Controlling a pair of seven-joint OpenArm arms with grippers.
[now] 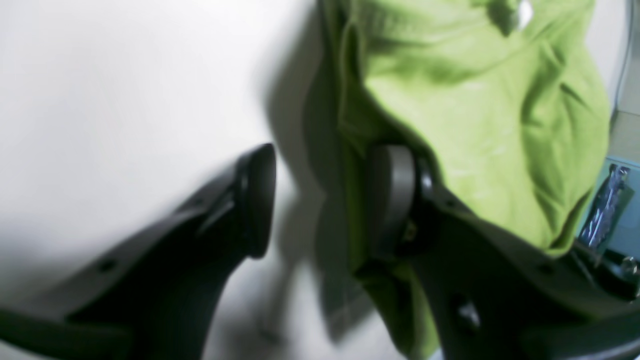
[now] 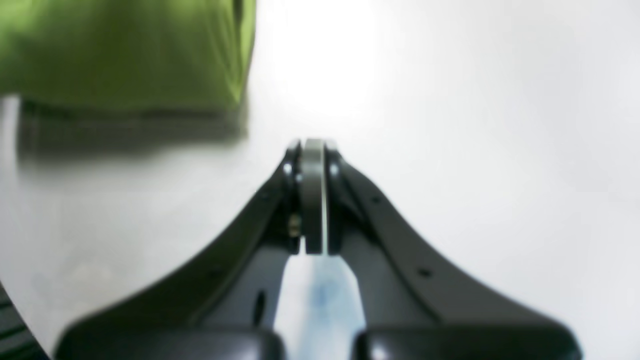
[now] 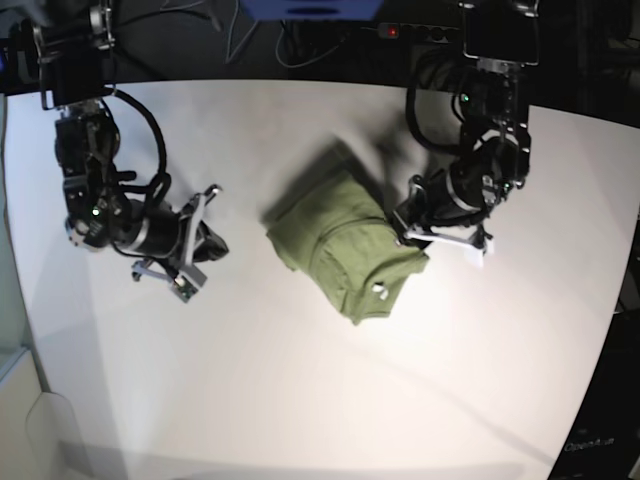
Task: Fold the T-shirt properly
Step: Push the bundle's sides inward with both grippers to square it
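The T-shirt [image 3: 340, 243] lies as a crumpled olive-green bundle in the middle of the white table [image 3: 300, 400], with a small white tag [image 3: 380, 291] near its front edge. My left gripper [image 3: 411, 226] is at the bundle's right edge. In the left wrist view its jaws [image 1: 325, 200] stand open, and the T-shirt [image 1: 490, 110] is draped over and past the right-hand finger [image 1: 392, 195], with bare table in the gap. My right gripper [image 3: 214, 243] is held above the table well left of the cloth. It is shut and empty [image 2: 313, 150], with the T-shirt [image 2: 125, 50] ahead to the left.
Cables and a power strip [image 3: 410, 32] run along the table's far edge. A blue object [image 1: 617, 210] shows past the cloth in the left wrist view. The table's edge curves at the near left [image 3: 30, 350].
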